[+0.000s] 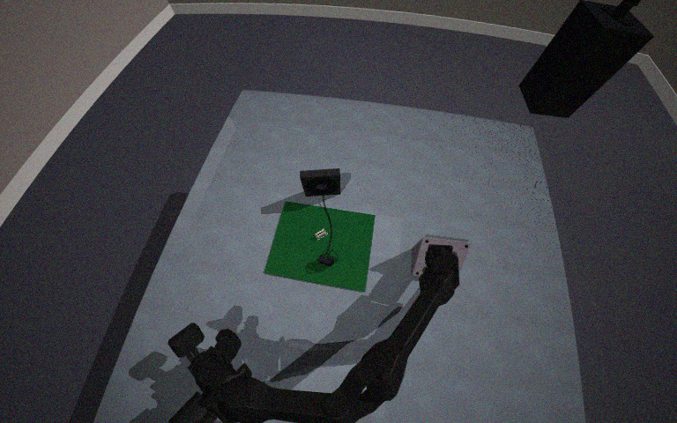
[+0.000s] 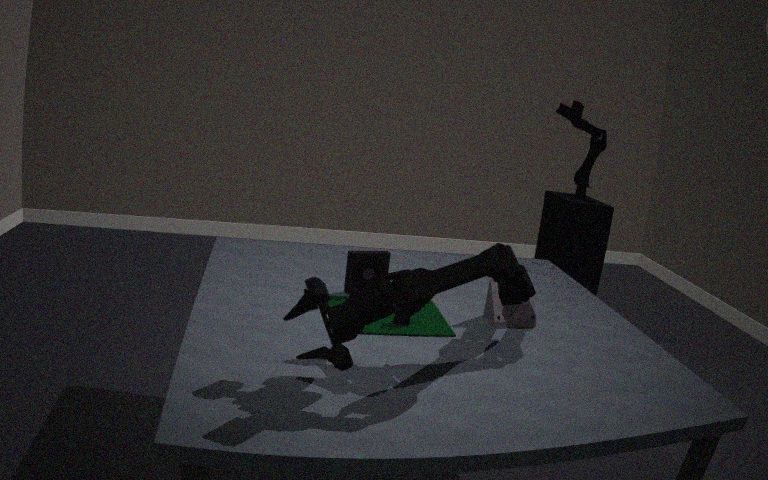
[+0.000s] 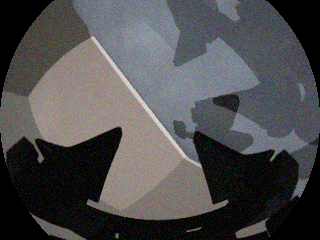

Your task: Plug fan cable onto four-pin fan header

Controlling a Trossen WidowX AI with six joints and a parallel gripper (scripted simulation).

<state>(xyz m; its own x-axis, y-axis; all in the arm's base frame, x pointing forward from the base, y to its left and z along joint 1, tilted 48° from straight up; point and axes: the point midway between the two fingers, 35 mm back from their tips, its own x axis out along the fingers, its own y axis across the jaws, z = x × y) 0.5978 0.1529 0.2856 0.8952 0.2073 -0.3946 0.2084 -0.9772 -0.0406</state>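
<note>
The green board (image 1: pixel 349 249) (image 2: pixel 436 325) lies flat mid-table. A small pale part (image 1: pixel 321 233), which looks like the header, sits near its middle. The fan (image 1: pixel 320 182) (image 2: pixel 367 272) stands upright behind the board. Its thin dark cable (image 1: pixel 330 224) runs over the board to a small dark block (image 1: pixel 326 259) (image 2: pixel 402 316) near the front. The plug's shape and seating there are too small and dark to tell. My gripper (image 1: pixel 169 382) (image 2: pixel 291 337) (image 3: pixel 158 134) is wide open and empty, above the table, well away from board and cable.
The arm's pinkish base plate (image 1: pixel 421 256) (image 2: pixel 518 315) is right of the board. A tall black pedestal (image 1: pixel 584 64) (image 2: pixel 574 237) with another small arm (image 2: pixel 591 147) stands beyond the table. A pale edge (image 3: pixel 140 97) crosses the wrist view diagonally.
</note>
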